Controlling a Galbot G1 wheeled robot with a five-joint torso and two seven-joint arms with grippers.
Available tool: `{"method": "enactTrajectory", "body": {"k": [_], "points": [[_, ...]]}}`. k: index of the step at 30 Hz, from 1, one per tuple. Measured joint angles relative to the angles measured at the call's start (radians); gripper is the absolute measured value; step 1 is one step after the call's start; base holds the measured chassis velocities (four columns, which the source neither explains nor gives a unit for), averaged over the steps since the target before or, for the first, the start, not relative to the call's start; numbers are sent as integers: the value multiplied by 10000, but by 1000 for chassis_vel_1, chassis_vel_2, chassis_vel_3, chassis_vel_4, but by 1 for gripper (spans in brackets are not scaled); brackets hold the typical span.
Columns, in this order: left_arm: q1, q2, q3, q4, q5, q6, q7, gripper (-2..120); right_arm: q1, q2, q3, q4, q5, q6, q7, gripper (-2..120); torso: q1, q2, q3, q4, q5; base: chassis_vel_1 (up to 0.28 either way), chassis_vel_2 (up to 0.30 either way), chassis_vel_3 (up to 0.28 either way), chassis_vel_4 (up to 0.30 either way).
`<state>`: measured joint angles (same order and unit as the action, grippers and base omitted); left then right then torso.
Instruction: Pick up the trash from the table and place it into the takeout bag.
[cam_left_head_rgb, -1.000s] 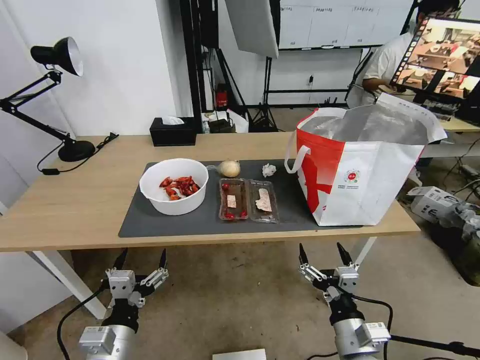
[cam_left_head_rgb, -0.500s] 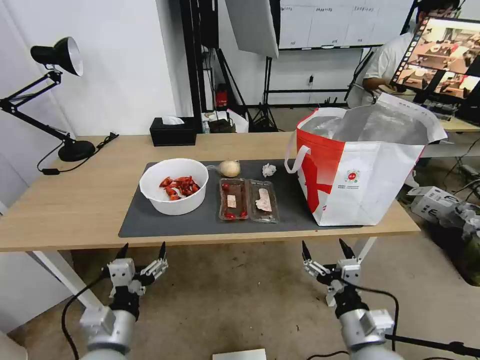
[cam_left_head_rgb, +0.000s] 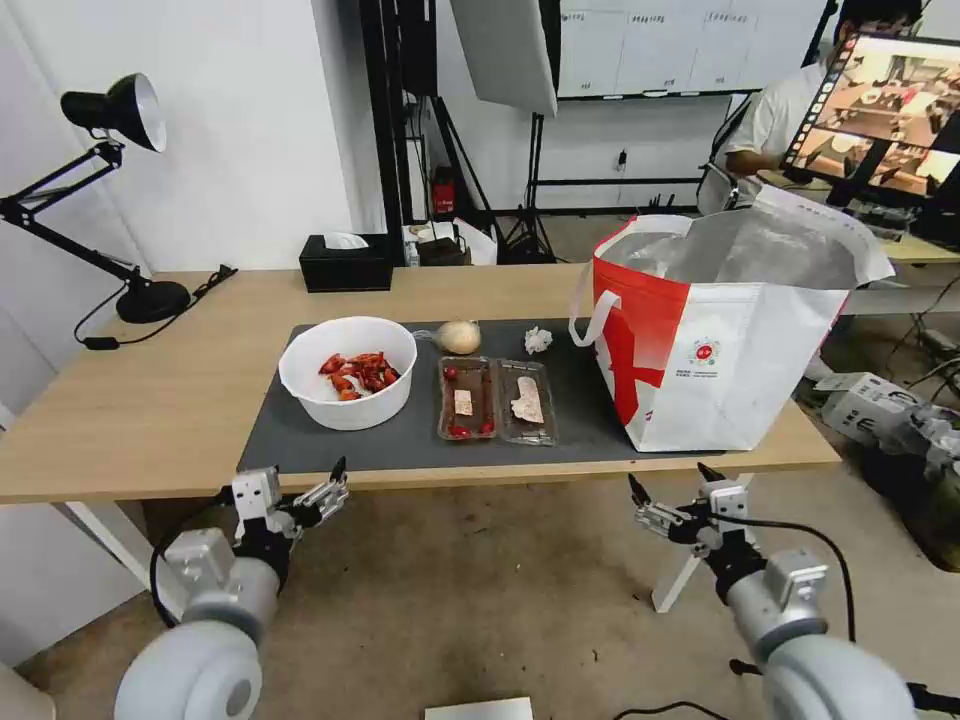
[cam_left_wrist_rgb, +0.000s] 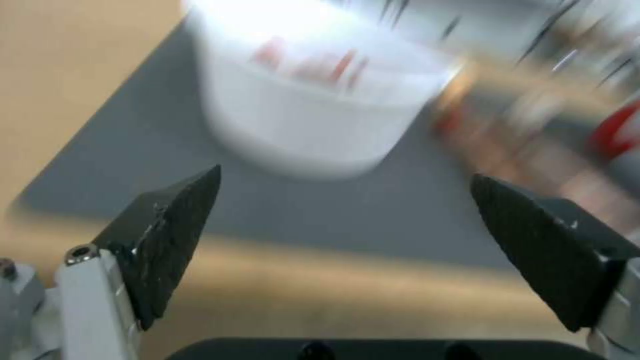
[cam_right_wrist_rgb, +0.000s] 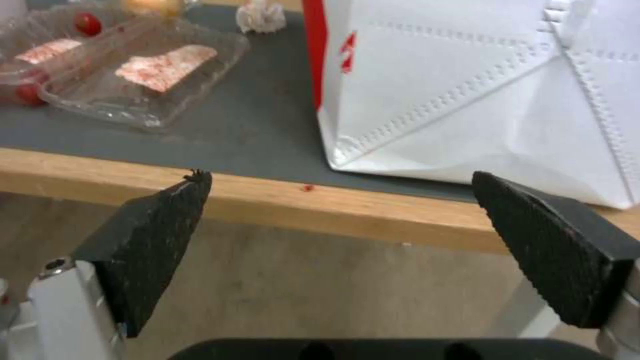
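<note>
Light-wood desk top (cam_left_head_rgb: 150, 400) on white legs, carrying a large dark grey rectangular mat (cam_left_head_rgb: 300, 440). On the mat, toward its left end: white round bowl (cam_left_head_rgb: 347, 372) with red shellfish scraps. Just right of the bowl: clear hinged plastic tray (cam_left_head_rgb: 496, 400), lying open, with red bits and pale scraps in both halves. Behind the tray, near the mat's far edge: beige plastic-wrapped lump (cam_left_head_rgb: 459, 337); a little to the right of that, small crumpled white tissue (cam_left_head_rgb: 538, 340). At the mat's right end: large boxy red-and-white insulated tote (cam_left_head_rgb: 725, 350), upright, mouth open, silver foil lining showing, white strap handle hanging on its left side, small round logo on the front panel. All trash on the mat, none inside the tote.

Left gripper (cam_left_head_rgb: 300, 480) at the table's front edge, below the bowl, fingers (cam_left_wrist_rgb: 167, 235) spread wide, holding nothing; bowl blurred beyond them in the left wrist view. Right gripper (cam_left_head_rgb: 672, 483) below the front edge, under the tote's left corner, fingers (cam_right_wrist_rgb: 153, 235) likewise spread wide and empty; tray, tissue and the tote's white side ahead in the right wrist view.

Farther back on the wood: black tissue box (cam_left_head_rgb: 345, 265); at the far left, black desk lamp (cam_left_head_rgb: 130, 115).
</note>
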<state>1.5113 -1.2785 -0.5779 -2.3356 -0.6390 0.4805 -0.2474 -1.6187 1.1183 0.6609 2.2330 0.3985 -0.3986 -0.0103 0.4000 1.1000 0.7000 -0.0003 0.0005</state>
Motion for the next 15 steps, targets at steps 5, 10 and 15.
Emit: {"method": "enactTrajectory", "body": {"k": [5, 10, 15], "points": [[-52, -135, 67, 0, -196, -231, 58, 100, 70, -9, 286, 70, 135, -502, -289, 100, 0, -2, 1, 4, -3, 0, 0, 0, 0], [0, -308, 85, -77, -230, -312, 86, 100, 85, -10, 290, 77, 211, -530, -304, 100, 0, -1, 1, 3, -5, 0, 0, 0, 0], [53, -271, 36, -109, -238, -427, 135, 100, 219, 53, 65, 80, 1018, -266, -131, 100, 0, -1, 0, 3, -5, 0, 0, 0, 0]]}}
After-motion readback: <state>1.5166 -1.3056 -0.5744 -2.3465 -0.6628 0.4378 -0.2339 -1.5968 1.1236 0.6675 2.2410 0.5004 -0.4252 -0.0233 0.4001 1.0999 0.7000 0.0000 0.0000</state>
